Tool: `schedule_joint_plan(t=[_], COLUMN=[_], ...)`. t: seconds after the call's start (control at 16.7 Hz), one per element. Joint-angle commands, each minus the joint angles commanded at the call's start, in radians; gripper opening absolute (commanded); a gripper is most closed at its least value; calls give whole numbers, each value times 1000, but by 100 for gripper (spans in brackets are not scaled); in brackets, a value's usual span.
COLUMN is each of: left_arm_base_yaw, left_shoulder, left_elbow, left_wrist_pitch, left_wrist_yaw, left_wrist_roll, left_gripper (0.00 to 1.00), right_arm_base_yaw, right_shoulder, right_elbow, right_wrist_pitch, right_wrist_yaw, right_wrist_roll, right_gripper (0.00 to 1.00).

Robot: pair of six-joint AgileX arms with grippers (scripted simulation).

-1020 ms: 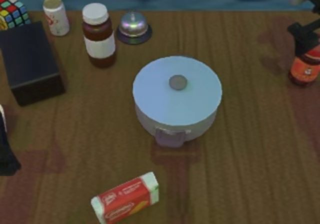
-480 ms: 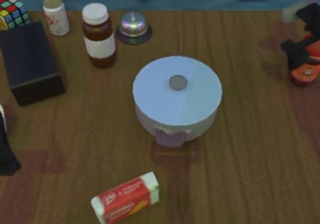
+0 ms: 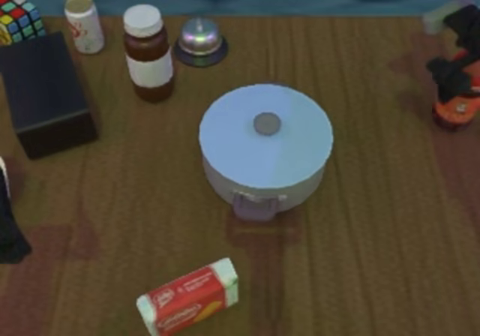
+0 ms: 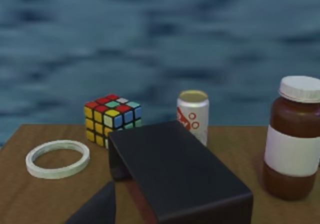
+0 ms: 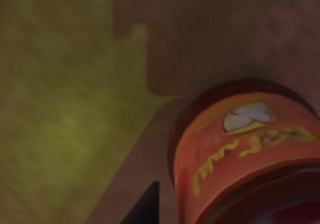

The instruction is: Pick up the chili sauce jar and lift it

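The chili sauce jar (image 3: 459, 112) stands at the far right edge of the table, its orange-red label with a pale mark (image 5: 248, 134) filling the right wrist view. My right gripper (image 3: 454, 79) is over the jar and hides its lid and upper part. It is open, with the jar between its jaws. One dark fingertip (image 5: 148, 205) shows beside the jar's wall, a narrow gap away; the other finger is out of view. My left gripper (image 3: 9, 235) is parked at the table's left edge, open, with nothing in it.
A pale blue lidded pot (image 3: 265, 145) sits mid-table. At the back left are a brown jar with white lid (image 3: 148, 52), a white drink can, a bell (image 3: 200, 40), a black box (image 3: 45, 92) and a puzzle cube (image 3: 18, 16). A red-and-white pack (image 3: 189, 295) lies in front.
My right gripper has come down from behind the jar onto it, now covering its lid and upper label. The jar has stayed in place. The left arm has not moved.
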Motion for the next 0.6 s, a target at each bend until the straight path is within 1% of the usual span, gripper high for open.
schedule_joint_plan(t=[0.42, 0.48, 0.6], left_arm_base_yaw=[0, 0, 0], left_shoulder=[0, 0, 0], left_elbow=[0, 0, 0], left_wrist_pitch=[0, 0, 0], left_wrist_yaw=[0, 0, 0], left_wrist_roll=[0, 0, 0], left_gripper=[100, 100, 100], right_arm_base_yaw=[0, 0, 0], right_shoulder=[0, 0, 0], right_elbow=[0, 0, 0], right_wrist_pitch=[0, 0, 0], right_wrist_yaw=[0, 0, 0], right_wrist_roll=[0, 0, 0], right_gripper=[2, 0, 0])
